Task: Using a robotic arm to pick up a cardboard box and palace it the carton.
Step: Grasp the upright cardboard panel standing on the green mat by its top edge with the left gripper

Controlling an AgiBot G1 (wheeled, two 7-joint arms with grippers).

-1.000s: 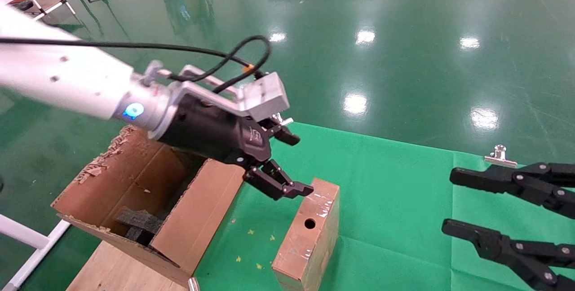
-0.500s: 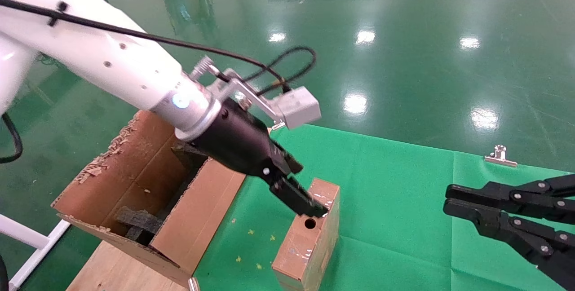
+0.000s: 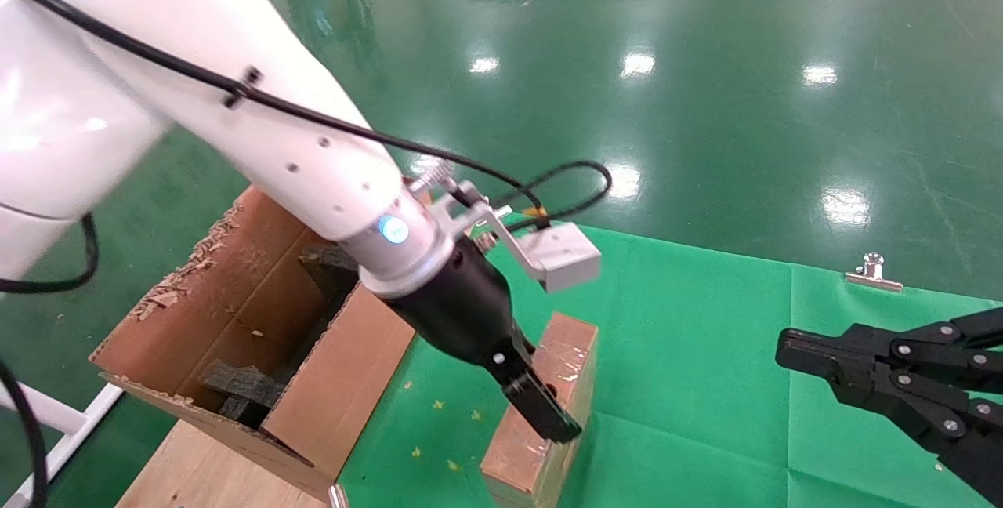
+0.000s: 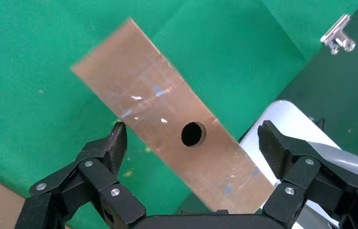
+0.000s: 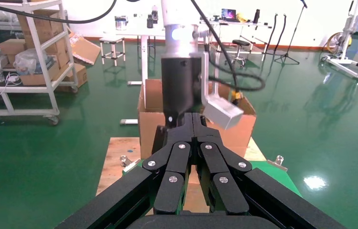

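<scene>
While moving in above the cardboard box point(image 4: 167, 136), left claw point(image 4: 191, 143) spread apart, right claw point(image 3: 791, 353) pressed together, parked aside.

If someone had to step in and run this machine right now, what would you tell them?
Left claw: open, still above the cardboard box, coming down and turning to line up, not yet closed on it.
Right claw: shut, empty, parked over the green cloth to the right.
The cardboard box stands on the cloth, hole facing the left wrist camera.
The carton sits to the left, flaps open, black foam inside.
Under way: the approach. Left: close on the box, lift it, carry it over and set it in the carton.
</scene>
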